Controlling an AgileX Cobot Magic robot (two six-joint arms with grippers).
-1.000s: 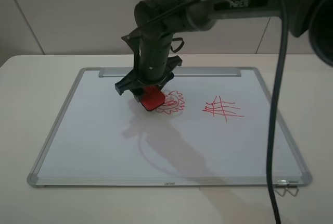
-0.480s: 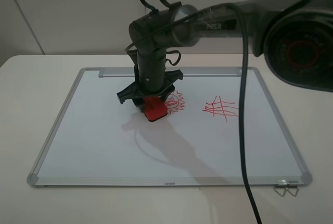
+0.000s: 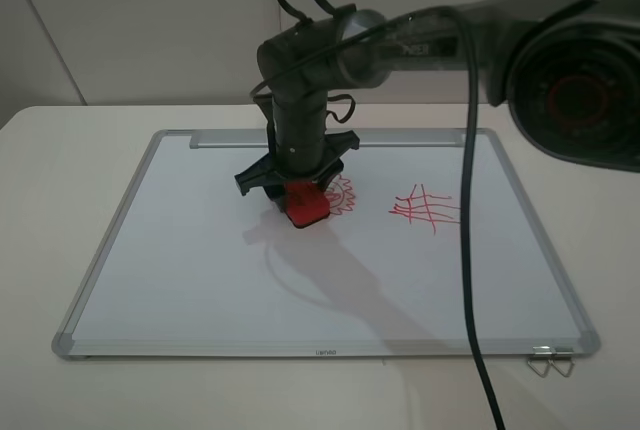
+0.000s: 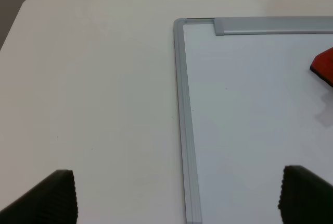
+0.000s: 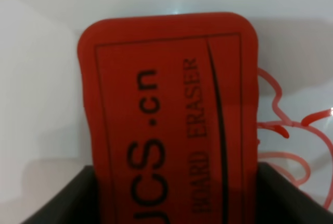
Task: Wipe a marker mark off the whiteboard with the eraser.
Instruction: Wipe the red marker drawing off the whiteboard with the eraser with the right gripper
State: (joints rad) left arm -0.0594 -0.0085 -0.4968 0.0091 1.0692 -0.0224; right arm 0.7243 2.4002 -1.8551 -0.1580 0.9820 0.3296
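Eraser (image 3: 305,202) | clamped in right fingers (image 5: 291,198) | at marker mark's (image 3: 344,193) edge

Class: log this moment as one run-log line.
right gripper: shut on eraser | eraser: at edge of marker mark on whiteboard | left gripper: open, empty

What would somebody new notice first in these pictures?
The red eraser, clamped in the right hand towards the far middle of the whiteboard, sits at the left edge of the marker mark. To the right of that doodle lies a red crosshatch grid.
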